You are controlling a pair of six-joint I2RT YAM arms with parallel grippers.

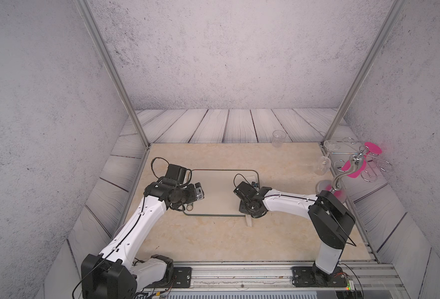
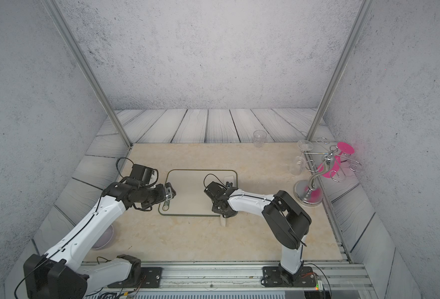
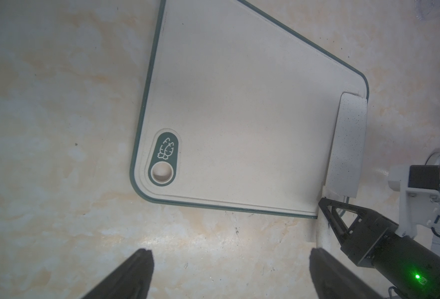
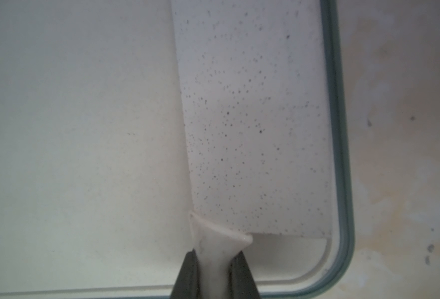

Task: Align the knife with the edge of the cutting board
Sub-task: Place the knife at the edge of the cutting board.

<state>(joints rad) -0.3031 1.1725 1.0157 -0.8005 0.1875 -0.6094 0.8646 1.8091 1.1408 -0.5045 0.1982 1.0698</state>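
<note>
Counter: beige marbled top that carries everything.
Cutting board: large flat beige rectangle with rounded corners and a thin dark green rim. It lies flat mid-counter between the 2 arms. A green oval patch with a vegetable drawing and a round hole marks its near-left corner.
Glass rack: shiny metal stand at the counter's right edge. A clear stemmed glass and a pink one hang from it, bowls down.
Bowl: pale purple and mostly hidden under the left arm, so its contents cannot be told.
Knife: off-white cleaver with a dark-speckled wide blade and a short cream handle. The blade lies flat on the board along its right short side, just inside the rim and about parallel to it. The handle reaches past the near long edge.
Cup: clear and upright at the back of the counter.
Right claw: clamped on the knife handle.
Left claw: fingers wide apart above the counter, near the board's hole corner.
</note>
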